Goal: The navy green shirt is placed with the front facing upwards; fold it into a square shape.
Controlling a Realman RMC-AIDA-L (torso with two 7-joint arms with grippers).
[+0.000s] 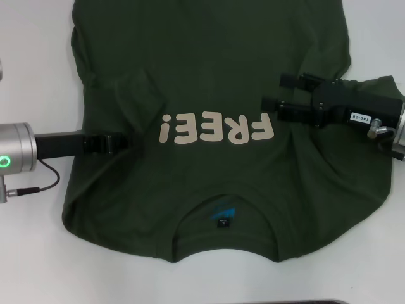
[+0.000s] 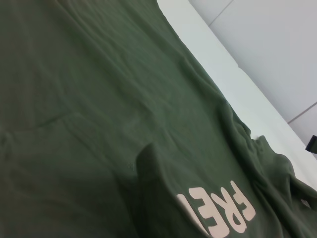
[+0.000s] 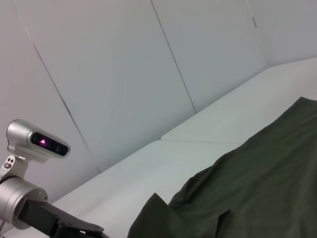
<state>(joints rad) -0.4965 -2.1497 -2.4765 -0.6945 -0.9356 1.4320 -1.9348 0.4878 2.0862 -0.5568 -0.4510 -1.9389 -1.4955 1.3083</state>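
Both arms are over the navy green shirt (image 1: 209,95), which lies face up on the white worktop (image 1: 31,266), collar nearest you. Your left gripper (image 1: 130,140) is pinched on a fold by the lettering; your right gripper (image 1: 281,95) hovers with jaws apart. Pull unevenly and you risk bunching the cloth, skewing the square.

Shirt (image 1: 209,164) spread on table (image 1: 31,266), left hand (image 1: 117,143) seemingly on its left part, right hand (image 1: 285,101) over its right
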